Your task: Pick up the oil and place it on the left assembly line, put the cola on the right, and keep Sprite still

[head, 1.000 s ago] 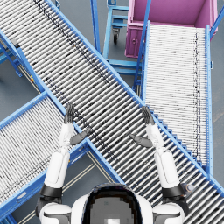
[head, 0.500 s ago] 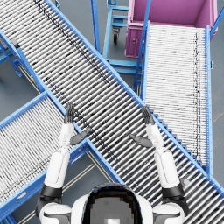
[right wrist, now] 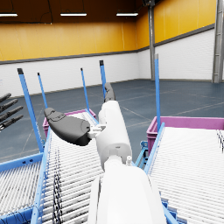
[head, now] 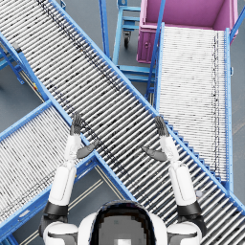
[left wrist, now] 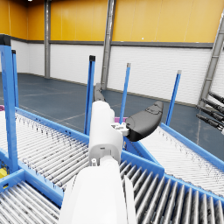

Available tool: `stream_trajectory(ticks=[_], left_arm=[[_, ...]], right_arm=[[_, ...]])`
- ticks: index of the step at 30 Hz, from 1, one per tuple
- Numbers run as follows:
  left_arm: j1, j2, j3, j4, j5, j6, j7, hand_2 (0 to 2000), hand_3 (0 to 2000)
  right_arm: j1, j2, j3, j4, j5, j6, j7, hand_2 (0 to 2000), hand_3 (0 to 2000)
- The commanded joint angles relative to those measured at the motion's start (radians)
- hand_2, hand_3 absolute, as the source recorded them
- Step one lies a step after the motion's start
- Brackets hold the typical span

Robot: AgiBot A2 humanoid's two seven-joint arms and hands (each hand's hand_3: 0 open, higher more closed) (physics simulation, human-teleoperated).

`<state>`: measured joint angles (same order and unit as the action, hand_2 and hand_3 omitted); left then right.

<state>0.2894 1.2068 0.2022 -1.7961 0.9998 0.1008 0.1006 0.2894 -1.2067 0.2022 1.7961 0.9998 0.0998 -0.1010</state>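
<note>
Left hand (head: 78,141): being held released, fingers being stretched straight and the thumb being spread inward, nothing being grasped; being held above the blue rail (head: 52,107) where the left conveyor (head: 28,153) meets the middle conveyor (head: 110,105)
Right hand (head: 160,143): being held released in the same way, thumb being pointed toward the left hand, nothing being grasped; being held over the middle conveyor, near its right-hand rail
Left wrist view: the left hand (left wrist: 142,123) is being shown with its dark thumb out to the side above the rollers
Right wrist view: the right hand (right wrist: 70,127) is being shown likewise, thumb apart from the fingers
Oil, cola, Sprite: their place cannot be told, as none is being shown clearly in any view
Right conveyor (head: 191,86): being shown running up to a pink bin (head: 186,14) at its far end
</note>
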Motion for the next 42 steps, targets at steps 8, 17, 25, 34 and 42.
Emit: stream_trajectory(ticks=[8,17,25,34,42], left_arm=[[0.000,0.000,0.000,0.000,0.000,0.000,0.000,0,0],[0.000,0.000,0.000,0.000,0.000,0.000,0.000,0,0],[0.000,0.000,0.000,0.000,0.000,0.000,0.000,0,0],[0.016,0.012,0.003,-0.001,0.000,-0.029,-0.028,0,0],[0.077,0.058,-0.118,-0.110,0.000,-0.096,-0.096,0,0]], right_arm=[[0.000,0.000,0.000,0.000,0.000,0.000,0.000,0,0],[0.000,0.000,0.000,0.000,0.000,0.000,0.000,0,0],[0.000,0.000,0.000,0.000,0.000,0.000,0.000,0,0],[0.019,-0.014,0.016,-0.005,0.000,-0.028,0.029,0,0],[0.068,-0.063,-0.064,0.102,0.000,-0.095,0.096,0,0]])
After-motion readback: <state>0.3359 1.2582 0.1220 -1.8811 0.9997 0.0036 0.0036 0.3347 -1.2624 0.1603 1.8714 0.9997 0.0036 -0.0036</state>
